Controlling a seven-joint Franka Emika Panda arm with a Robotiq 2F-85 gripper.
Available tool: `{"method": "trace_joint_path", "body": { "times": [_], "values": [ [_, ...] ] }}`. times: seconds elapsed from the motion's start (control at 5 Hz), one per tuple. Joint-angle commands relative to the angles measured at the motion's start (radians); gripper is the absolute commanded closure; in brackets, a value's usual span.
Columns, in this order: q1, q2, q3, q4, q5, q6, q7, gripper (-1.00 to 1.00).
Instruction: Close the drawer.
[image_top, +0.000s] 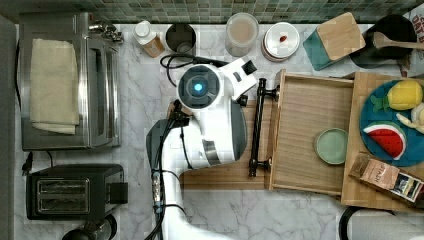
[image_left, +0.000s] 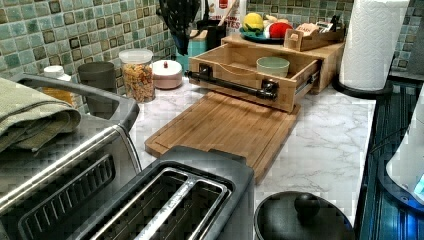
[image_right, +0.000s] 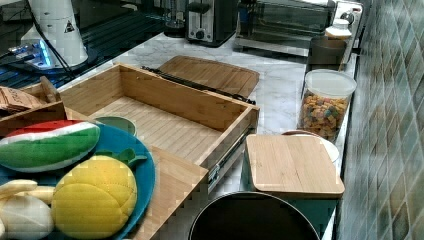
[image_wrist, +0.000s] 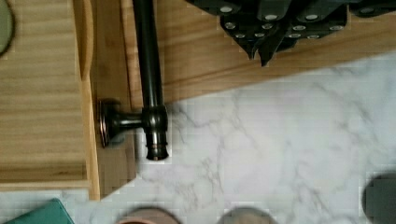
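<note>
Drawer: the shallow light-wood drawer (image_top: 305, 135) with raised sides stands pulled out of its light-wood cabinet (image_top: 372, 197), on the marble table (image_top: 145, 107).
Handle: a long black bar handle (image_top: 258, 127) on two posts runs across the drawer front; in the wrist view one post and the bar's end (image_wrist: 152, 116) hang over the marble.
Inside the drawer: a small pale green bowl (image_top: 331, 145) sits on the drawer floor, near the cabinet side.
Gripper: the black gripper (image_wrist: 261, 35) hovers above the cutting board, apart from the handle bar; its fingers appear pressed together, pinching nothing.
Arm: the white robot arm (image_top: 212, 120) lies over the cutting board in the top view, on the handle's left.
Cutting board: a flat wooden cutting board with rounded corners (image_left: 225, 125) lies on the table just in front of the drawer, its edge under the handle.
On the cabinet: a blue plate (image_right: 125, 160) with a toy watermelon slice (image_right: 47, 145) and a yellow toy pineapple (image_right: 95, 200), and a brown packet (image_top: 387, 177).
Behind the drawer: a teal box with a wooden lid (image_top: 334, 40), a round white lidded dish (image_top: 281, 41), a clear jar of cereal (image_left: 138, 75), a dark cup (image_top: 180, 38).
Far side: a silver toaster oven (image_top: 67, 82) with a folded cloth (image_top: 52, 85) on top, a black toaster (image_top: 75, 191).
Other: a white paper towel roll (image_left: 372, 42) stands beside the cabinet.
</note>
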Motion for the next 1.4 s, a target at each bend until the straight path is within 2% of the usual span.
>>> {"method": "trace_joint_path", "body": {
  "times": [0.2,0.4,0.6,0.8,1.0,1.4],
  "values": [
    [0.051,0.025,0.021,-0.11,-0.089,-0.014,0.063,1.0],
    [0.054,0.023,0.013,-0.162,-0.139,0.041,0.114,1.0],
    [0.034,0.05,0.005,-0.176,-0.137,0.087,0.111,1.0],
    [0.032,0.065,-0.013,-0.204,-0.224,0.166,0.146,1.0],
    [0.007,0.07,-0.014,-0.216,-0.241,0.208,0.116,1.0],
    [-0.029,0.101,-0.023,-0.219,-0.199,0.241,0.055,1.0]
  ]
}}
